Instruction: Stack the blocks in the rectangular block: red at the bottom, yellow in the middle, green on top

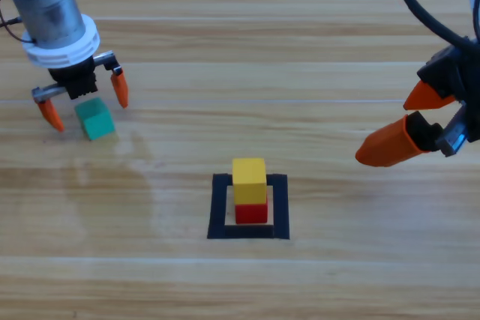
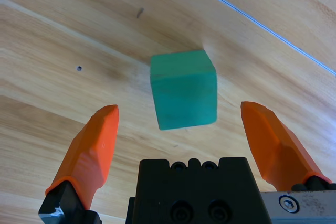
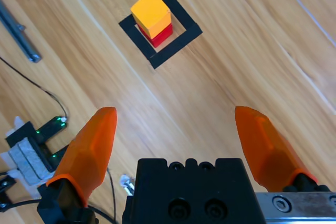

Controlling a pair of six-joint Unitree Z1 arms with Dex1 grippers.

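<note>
- Inside the tape rectangle [image 1: 217,207], near the middle of the bench [image 1: 315,282], I have the yellow cube [image 1: 249,180] sitting on the red cube [image 1: 251,213]; the two look squarely aligned, so the lower two tiers read as done.
- The stack stands toward the front half of the outline, with hardly any wood showing in front of it and tape visible all round.
- The green cube [image 1: 94,118] is the piece left to place. It rests on the bench well off to the left of the rectangle, turned a little against the wood grain.
- My left hand [image 1: 84,103] hangs right over that green cube with its jaws spread wide and nothing held. In the left wrist view the cube lies between the two fingertips [image 2: 102,124], clear wood showing on either side, so neither one touches it.
- I judge that placement as the set-up for a grasp: the hand straddles the cube so that closing would catch two opposite faces. Because the cube sits skewed to the jaws, it may twist as they close.
- My right hand [image 1: 405,121] waits at the right edge, open and empty, well apart from the stack. Held back there, it leaves the way to the rectangle free for the left arm.
- The right wrist view looks down on the stack from a distance and shows the yellow top face bare, ready for green.
</note>
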